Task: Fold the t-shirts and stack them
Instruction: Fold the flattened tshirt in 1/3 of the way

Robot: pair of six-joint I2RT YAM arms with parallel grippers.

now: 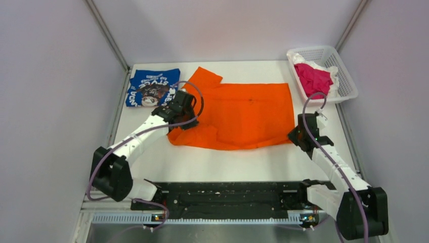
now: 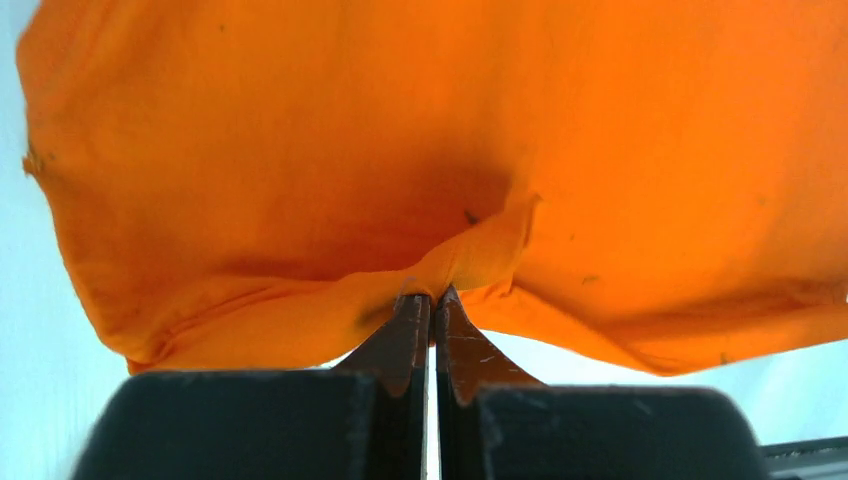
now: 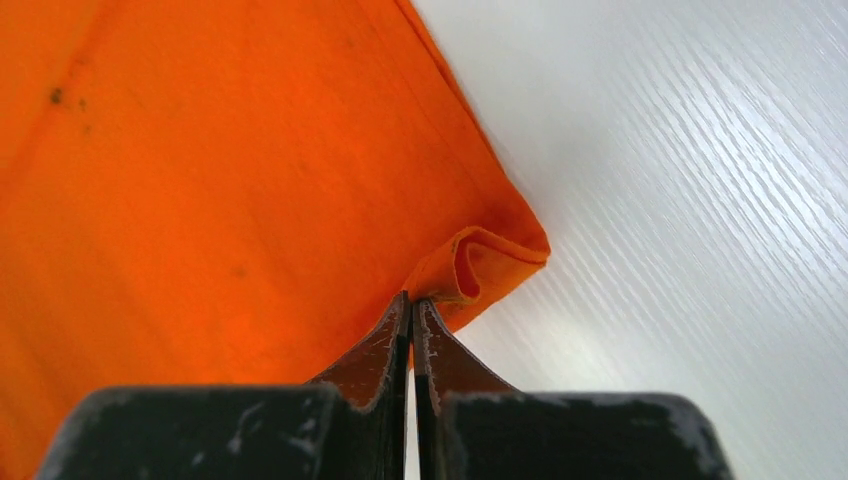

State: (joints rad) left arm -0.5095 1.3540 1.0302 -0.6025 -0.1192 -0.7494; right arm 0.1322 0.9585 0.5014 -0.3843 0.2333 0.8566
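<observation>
The orange t-shirt (image 1: 243, 114) lies spread across the middle of the table, its left side rumpled. My left gripper (image 1: 186, 120) is shut on a pinch of the shirt's left part (image 2: 470, 255). My right gripper (image 1: 295, 135) is shut on the shirt's near right corner (image 3: 480, 265), which curls at the tips. The blue t-shirt (image 1: 152, 87) with white lettering lies folded at the far left of the table, beyond the left gripper.
A white mesh basket (image 1: 344, 76) with a pink cloth (image 1: 313, 78) and white cloth stands at the far right corner. Grey walls close in both sides. A black rail (image 1: 227, 195) runs along the near edge between the arm bases.
</observation>
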